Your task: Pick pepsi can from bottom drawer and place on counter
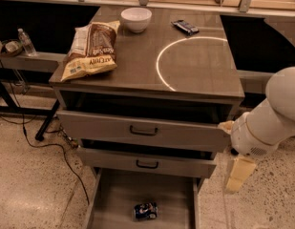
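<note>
- Speckled beige flooring ran all round a grey metal drawer cabinet, with dark shelving behind it and black cables (47, 144) trailing over the floor on the left.
- The counter (204, 82), the cabinet's flat grey-brown top surface, carried a thin white circle (157, 63) on its right half.
- On that surface lay a crumpled tan and brown chip bag (91, 50) at the left, a small white bowl (136, 19) at the back, and a dark flat wrapped bar (185, 27) just behind the circle.
- Two upper grey drawers with black handles, the top one (104, 128) and the middle one (109, 159), both stood partly open.
- The bottom drawer (113, 194), a wide shallow grey tray, was pulled well out.
- The pepsi can (145, 211), small and dark blue with white marks, lay on its side on the drawer floor, roughly mid-width, touching nothing else.
- A bulky white robot arm (276, 113) reached in from the right, beside the cabinet.
- Its cream-coloured gripper (239, 174) hung down outside the cabinet's right flank, about level with the middle drawer and well apart from the can; it was spread fully open.
- A clear plastic water bottle (26, 42) stood on a ledge at the far left.
</note>
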`<state>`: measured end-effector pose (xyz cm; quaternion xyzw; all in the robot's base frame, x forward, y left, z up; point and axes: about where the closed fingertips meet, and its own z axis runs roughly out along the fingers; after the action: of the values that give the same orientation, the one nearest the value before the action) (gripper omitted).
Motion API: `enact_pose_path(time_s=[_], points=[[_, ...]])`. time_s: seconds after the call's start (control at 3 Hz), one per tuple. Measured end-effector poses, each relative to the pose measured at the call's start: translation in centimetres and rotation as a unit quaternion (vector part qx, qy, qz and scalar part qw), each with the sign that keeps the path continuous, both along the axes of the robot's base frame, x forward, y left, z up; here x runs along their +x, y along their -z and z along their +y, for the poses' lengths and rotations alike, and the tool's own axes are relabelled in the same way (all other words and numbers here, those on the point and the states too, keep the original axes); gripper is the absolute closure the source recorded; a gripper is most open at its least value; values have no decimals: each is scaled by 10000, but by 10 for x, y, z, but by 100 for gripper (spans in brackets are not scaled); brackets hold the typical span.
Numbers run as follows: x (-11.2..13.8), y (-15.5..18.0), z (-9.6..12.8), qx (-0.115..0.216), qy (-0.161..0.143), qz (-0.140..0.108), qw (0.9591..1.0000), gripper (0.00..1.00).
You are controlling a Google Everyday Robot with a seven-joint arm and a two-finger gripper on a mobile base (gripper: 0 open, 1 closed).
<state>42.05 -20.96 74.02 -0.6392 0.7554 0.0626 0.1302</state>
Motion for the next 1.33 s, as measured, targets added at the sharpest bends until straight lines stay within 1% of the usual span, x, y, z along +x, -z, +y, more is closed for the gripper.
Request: enact_pose_path(time_s=[0.33,0.67,1.0,1.33], points=[[-6,21,4,116,-14,47,9999,0],[-23,104,30,184,-355,29,9992,0],[-27,171,48,309,-595,12,9977,0],[-20,253,82,489,-704,93,9963,0]])
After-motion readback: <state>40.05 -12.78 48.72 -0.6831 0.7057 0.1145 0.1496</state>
